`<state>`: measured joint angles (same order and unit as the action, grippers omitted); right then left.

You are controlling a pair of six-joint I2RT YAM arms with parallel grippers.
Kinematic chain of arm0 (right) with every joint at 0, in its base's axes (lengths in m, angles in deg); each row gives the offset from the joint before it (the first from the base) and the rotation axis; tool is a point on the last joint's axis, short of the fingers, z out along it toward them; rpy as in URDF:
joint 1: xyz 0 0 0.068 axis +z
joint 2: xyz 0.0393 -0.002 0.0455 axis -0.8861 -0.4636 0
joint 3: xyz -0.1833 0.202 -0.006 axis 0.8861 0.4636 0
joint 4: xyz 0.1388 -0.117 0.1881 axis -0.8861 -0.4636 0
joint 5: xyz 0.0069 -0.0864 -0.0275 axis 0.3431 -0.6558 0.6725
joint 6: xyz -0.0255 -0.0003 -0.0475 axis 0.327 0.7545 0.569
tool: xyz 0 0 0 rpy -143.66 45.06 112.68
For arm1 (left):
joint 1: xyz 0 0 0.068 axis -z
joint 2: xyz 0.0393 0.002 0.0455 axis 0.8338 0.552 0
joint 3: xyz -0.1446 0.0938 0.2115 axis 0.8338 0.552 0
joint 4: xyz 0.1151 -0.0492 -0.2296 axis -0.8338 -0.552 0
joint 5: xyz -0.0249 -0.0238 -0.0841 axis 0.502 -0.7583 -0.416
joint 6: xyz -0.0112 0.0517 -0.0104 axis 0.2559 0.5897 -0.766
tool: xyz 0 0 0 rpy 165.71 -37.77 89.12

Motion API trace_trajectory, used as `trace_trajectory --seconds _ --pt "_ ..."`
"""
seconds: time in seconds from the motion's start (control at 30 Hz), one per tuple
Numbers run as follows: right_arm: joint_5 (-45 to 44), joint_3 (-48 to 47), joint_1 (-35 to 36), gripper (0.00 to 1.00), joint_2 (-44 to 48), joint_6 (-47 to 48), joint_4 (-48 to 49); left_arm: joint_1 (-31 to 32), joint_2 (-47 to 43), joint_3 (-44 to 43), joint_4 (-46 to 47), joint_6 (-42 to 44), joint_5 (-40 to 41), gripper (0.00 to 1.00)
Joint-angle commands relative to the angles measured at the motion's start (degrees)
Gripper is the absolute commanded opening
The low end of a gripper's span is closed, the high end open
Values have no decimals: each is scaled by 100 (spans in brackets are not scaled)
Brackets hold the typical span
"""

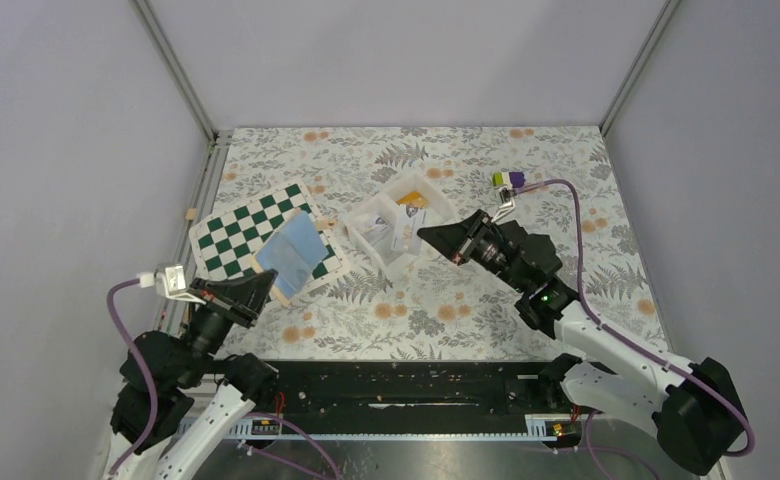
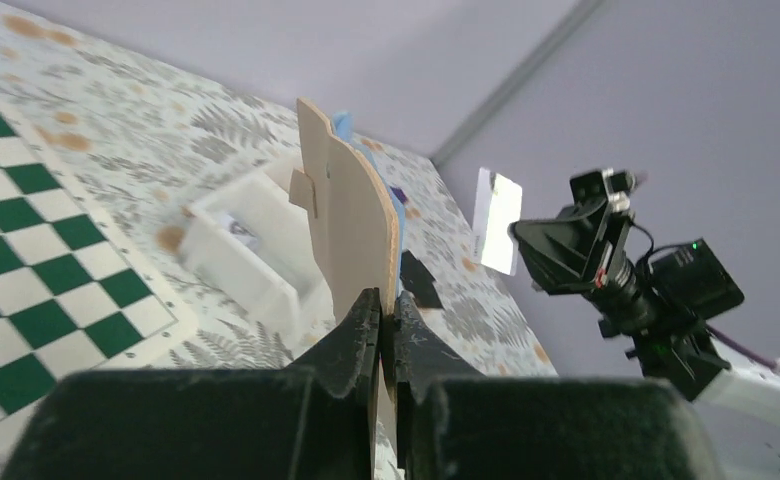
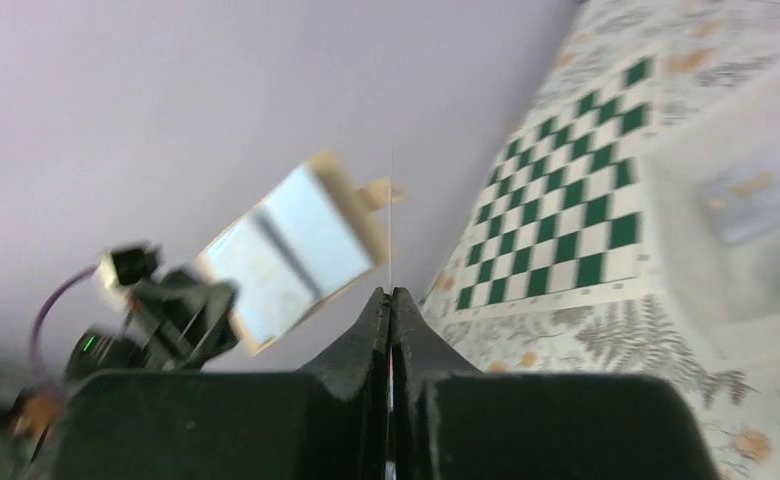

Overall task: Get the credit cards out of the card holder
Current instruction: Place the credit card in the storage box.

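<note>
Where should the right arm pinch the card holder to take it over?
Probably the free tan-bordered end of the card holder, opposite the left gripper clamping its near edge. It's a thin flat panel held in the air, so come from the tray side with jaws across its faces, once the right gripper drops its credit card.

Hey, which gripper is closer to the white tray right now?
Right. The right gripper, shut on a credit card, hangs at the white tray. The left gripper is off by the chequered board, shut on the card holder.
</note>
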<state>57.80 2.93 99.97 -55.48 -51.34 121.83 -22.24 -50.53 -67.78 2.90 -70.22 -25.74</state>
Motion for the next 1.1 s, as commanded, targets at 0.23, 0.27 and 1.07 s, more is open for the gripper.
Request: trace_trajectory --seconds 0.23,0.27,1.07 --pt "-3151 -804 232 0 -2190 -1003 -187 -16 -206 -299 -385 826 1559 0" --pt "-3326 -938 331 0 -2426 -1029 -207 -16 -233 -302 -420 885 1589 0" --pt "-5512 -2362 1285 0 -5013 -2086 -629 -16 -564 -142 -360 1312 1291 0"
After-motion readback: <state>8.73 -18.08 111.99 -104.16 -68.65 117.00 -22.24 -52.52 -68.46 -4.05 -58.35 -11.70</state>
